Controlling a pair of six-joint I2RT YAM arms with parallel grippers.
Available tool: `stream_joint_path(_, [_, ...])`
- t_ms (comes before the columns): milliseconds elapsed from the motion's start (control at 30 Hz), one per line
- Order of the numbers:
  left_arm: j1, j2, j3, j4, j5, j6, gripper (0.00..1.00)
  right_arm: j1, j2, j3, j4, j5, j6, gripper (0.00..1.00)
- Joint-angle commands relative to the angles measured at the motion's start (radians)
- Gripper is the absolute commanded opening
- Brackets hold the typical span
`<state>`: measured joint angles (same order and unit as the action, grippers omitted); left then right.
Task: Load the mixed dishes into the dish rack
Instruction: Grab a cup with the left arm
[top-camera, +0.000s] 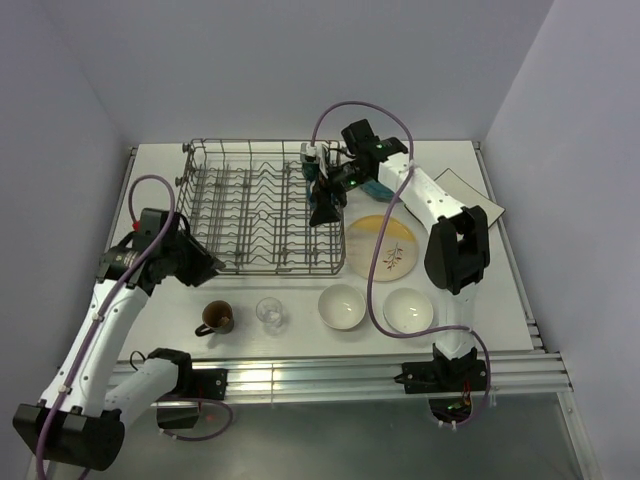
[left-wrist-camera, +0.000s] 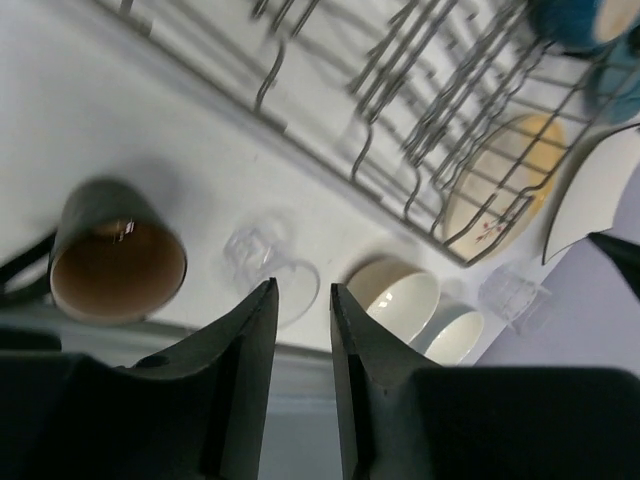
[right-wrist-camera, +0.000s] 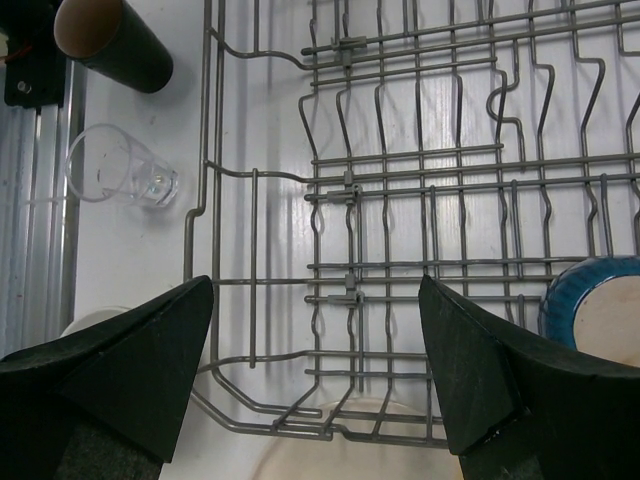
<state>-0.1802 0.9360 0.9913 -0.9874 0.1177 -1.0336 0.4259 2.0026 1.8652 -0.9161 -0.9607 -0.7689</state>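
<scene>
The grey wire dish rack (top-camera: 260, 210) stands at centre left with a blue cup in its right end. My right gripper (top-camera: 325, 205) hangs open and empty over its right end; in the right wrist view (right-wrist-camera: 315, 285) only rack wires (right-wrist-camera: 420, 180) lie between the fingers. The teal plate (top-camera: 378, 187) lies right of the rack, partly under the right arm. The yellow plate (top-camera: 372, 240), two white bowls (top-camera: 341, 306) (top-camera: 408, 310), a glass (top-camera: 270, 314) and a dark mug (top-camera: 216, 317) lie in front. My left gripper (top-camera: 205, 265) is at the rack's front left corner, its jaws a narrow gap apart and empty (left-wrist-camera: 302, 290).
The white square plate (top-camera: 465, 195) lies at the far right, partly under the right arm. The table's metal rail (top-camera: 330, 375) runs along the near edge. The mug (left-wrist-camera: 115, 265) and glass (left-wrist-camera: 265, 260) lie just beyond my left fingertips.
</scene>
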Motion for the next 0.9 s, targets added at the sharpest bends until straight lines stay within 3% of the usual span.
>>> stream_joint_path(0, [-0.071,-0.006,0.030,-0.166,-0.090,-0.153,0.34,0.005,-0.056,-0.024,0.068,-0.007,0.025,0.91])
stream_joint_path(267, [-0.180,0.000,-0.068,-0.223,-0.075,-0.223,0.35,0.002,-0.062,-0.089,0.105,-0.027,0.042,0.91])
stream_joint_path(600, [-0.205,0.133,-0.135,-0.074,-0.164,-0.142,0.37,-0.022,-0.084,-0.124,0.108,-0.029,0.037,0.91])
stream_joint_path(867, [-0.205,0.208,-0.209,0.047,-0.157,-0.097,0.37,-0.033,-0.090,-0.130,0.108,-0.029,0.039,0.91])
